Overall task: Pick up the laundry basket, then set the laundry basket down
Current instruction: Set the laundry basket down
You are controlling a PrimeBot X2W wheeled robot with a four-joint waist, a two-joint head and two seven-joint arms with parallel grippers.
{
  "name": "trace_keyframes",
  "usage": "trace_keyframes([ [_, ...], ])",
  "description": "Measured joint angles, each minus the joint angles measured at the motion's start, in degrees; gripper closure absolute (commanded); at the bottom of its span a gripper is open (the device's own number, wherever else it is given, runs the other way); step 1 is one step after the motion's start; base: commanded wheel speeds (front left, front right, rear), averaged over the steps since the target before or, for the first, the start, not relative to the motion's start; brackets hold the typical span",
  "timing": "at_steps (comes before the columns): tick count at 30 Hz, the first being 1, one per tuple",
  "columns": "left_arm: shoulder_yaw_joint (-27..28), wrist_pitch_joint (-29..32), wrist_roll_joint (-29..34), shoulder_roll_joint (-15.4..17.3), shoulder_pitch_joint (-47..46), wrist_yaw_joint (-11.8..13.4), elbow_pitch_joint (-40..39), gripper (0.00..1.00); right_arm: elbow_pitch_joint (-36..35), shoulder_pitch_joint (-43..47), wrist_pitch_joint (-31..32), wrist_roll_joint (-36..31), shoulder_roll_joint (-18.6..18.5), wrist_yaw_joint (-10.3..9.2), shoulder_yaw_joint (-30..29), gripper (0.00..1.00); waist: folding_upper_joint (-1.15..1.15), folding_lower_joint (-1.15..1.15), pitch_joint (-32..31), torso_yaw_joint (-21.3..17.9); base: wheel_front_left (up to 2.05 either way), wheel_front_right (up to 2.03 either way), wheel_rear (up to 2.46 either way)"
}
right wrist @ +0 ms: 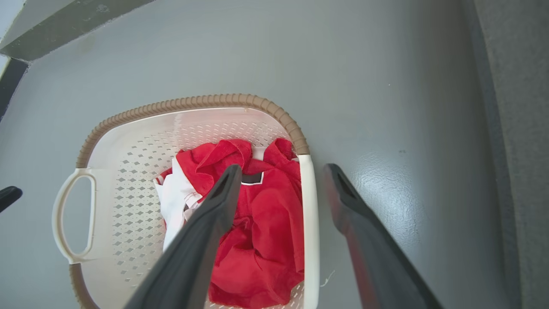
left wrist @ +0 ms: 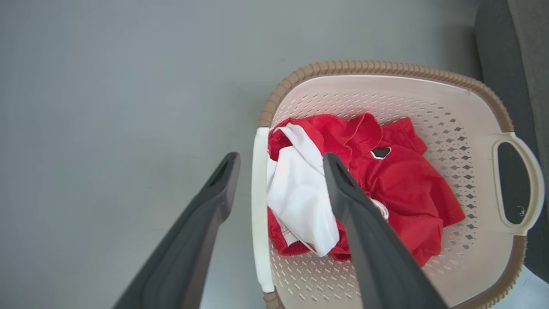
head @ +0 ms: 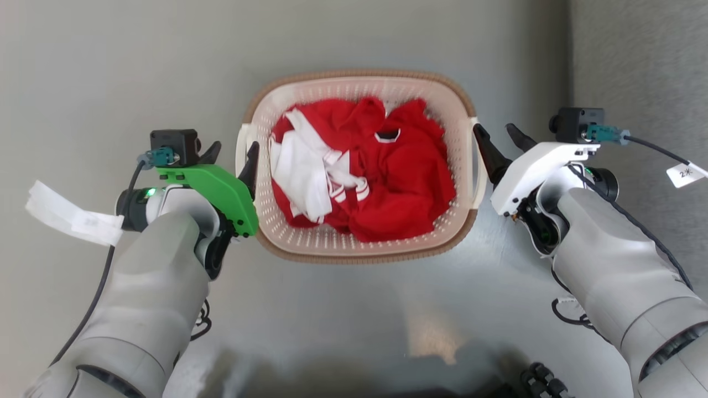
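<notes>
Framing arms: two pale grey forearms come in from the near corners, the left forearm [head: 149,265] with a green wrist cover and the right forearm [head: 614,260] with a white one.
Near edge: a ribbed black part [head: 542,381] lies at the near right, close to the right forearm.
Tags: a white paper tag [head: 72,215] hangs off the left arm's cable; a smaller marked tag [head: 686,174] hangs off the right arm's cable.
Left pincer [head: 233,152] [left wrist: 279,161]: released, fingers spread to either side of the left handle [head: 241,160] [left wrist: 259,206], one outside the basket and one inside over the clothes. Whether they touch it I cannot tell.
Right pincer [head: 495,132] [right wrist: 283,171]: released as well, straddling the right handle [head: 480,166] [right wrist: 309,223] the same way.
Laundry basket [head: 359,73] [left wrist: 386,68] [right wrist: 193,103]: sits on the grey floor [head: 110,66] between the two pincers, upright, brown rim all round.
Contents: a red garment [head: 398,182] fills most of the bottom, with a white garment [head: 298,177] bunched on its left side, right under the left pincer's inner finger.
Right side: a darker textured strip [head: 636,55] runs near to far along the floor, just right of the right arm and apart from the basket.
</notes>
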Motion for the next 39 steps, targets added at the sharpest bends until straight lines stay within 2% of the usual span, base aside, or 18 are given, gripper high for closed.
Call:
trace_keyframes([
  [9,2.78,-0.16,1.75,1.34,1.15,0.00,-5.64,0.00,-2.89,2.63,-0.65,-0.73,-1.44,0.00,0.88,0.00,0.00,0.00,-6.75,-0.67,0.00,0.00,0.00],
  [17,6.49,-0.16,3.34,2.54,5.94,0.00,-10.34,0.00,-8.67,4.28,-0.65,-3.39,-4.52,0.00,-3.47,0.00,0.00,0.00,-12.96,-0.78,0.00,0.00,0.00],
  [20,8.27,-0.16,5.82,2.99,8.26,0.00,-13.11,0.00,-11.22,6.60,-0.66,-4.71,-5.12,0.00,-6.02,0.00,0.00,0.00,-16.10,-0.72,0.00,0.00,0.00],
  [30,12.91,-0.16,9.95,4.22,14.22,0.05,-20.00,0.00,-17.14,13.12,-0.66,-8.98,-5.37,-0.01,-10.72,0.00,0.00,0.00,-23.17,-0.76,0.00,0.00,0.00],
  [39,17.11,-0.16,13.66,4.79,22.00,1.10,-26.05,0.00,-23.19,20.11,-0.66,-12.87,-5.50,-0.26,-15.91,0.00,0.00,0.00,-30.23,-0.96,0.00,0.00,0.00],
])
